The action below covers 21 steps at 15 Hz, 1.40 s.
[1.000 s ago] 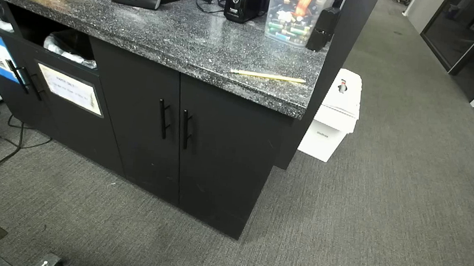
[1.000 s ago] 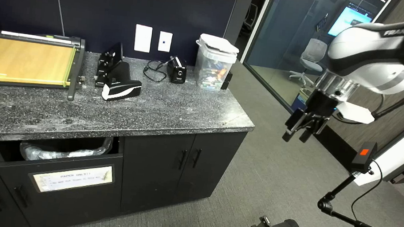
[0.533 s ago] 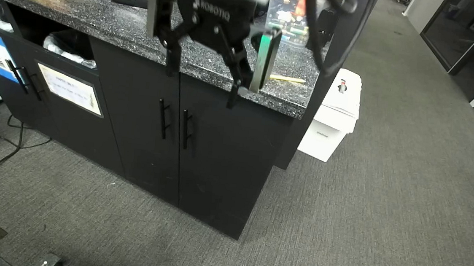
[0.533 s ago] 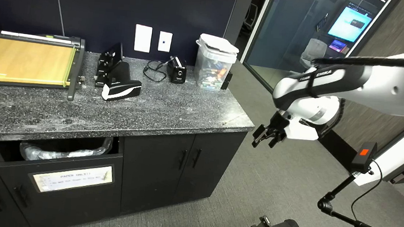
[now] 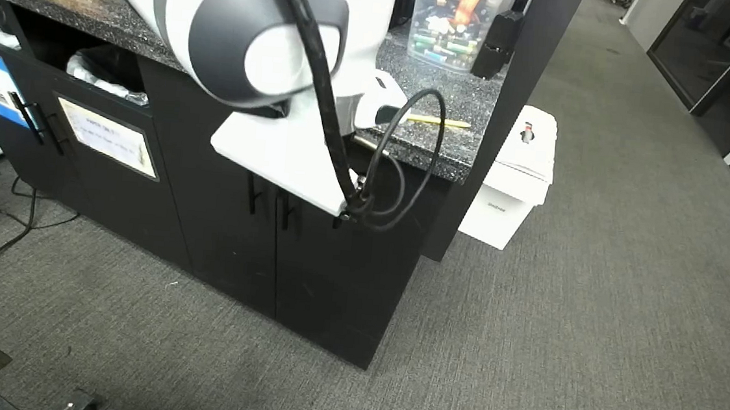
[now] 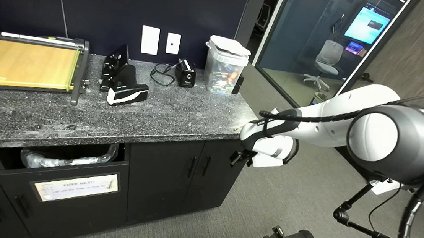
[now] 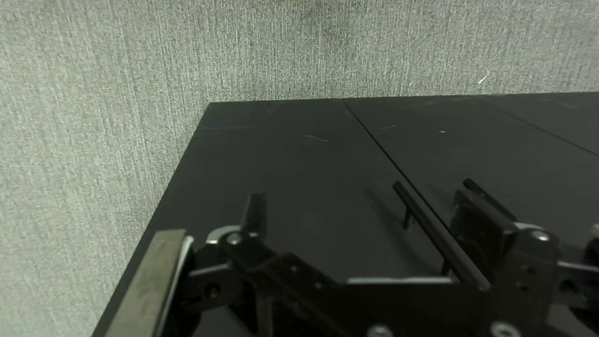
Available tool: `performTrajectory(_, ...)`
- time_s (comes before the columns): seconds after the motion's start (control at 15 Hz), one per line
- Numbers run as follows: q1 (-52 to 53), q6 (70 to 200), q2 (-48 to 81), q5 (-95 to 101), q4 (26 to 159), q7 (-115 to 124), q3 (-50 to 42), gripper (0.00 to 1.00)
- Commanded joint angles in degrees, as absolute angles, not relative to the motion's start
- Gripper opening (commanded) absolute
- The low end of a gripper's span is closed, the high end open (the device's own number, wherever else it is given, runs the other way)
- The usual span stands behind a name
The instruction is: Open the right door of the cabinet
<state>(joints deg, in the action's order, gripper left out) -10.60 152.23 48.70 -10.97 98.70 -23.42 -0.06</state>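
The low black cabinet [image 6: 165, 120] has a grey speckled top. Its right door [image 6: 209, 191] is closed, and it shows in an exterior view [image 5: 332, 287] and in the wrist view [image 7: 299, 164]. The door's vertical bar handle [image 6: 206, 166] is partly covered by the arm in an exterior view [image 5: 285, 212]. My gripper [image 6: 241, 160] is open in front of the right door, to the right of the handle. In the wrist view the gripper's fingers [image 7: 367, 215] are wide apart. The handle [image 7: 428, 224] appears between them, nearer the right finger, and is not gripped.
The twin door's handle [image 6: 191, 167] is close beside. The stone counter edge lies by the wrist. A pencil [image 5: 443, 122] and a clear tub [image 6: 226, 64] are on the counter. A white bin [image 5: 502, 206] stands past the cabinet's end. A jointed stand [image 6: 352, 223] is behind the arm.
The arm has swung in from the right and come down to the front of the right door. It now covers part of the counter and the handles. The door has not moved.
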Motion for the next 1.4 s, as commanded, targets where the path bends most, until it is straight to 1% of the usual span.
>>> performTrajectory(0.0,-12.4,156.4,59.0,-8.0,89.5,-21.9,2.9,1.0)
performTrajectory(0.47,-17.2,165.6,68.5,-4.0,83.8,-25.3,8.5,1.0)
performTrajectory(0.8,-19.3,171.6,72.4,0.3,82.6,-27.3,13.2,1.0)
performTrajectory(1.33,-20.0,179.6,77.1,8.3,81.3,-28.6,17.4,1.0)
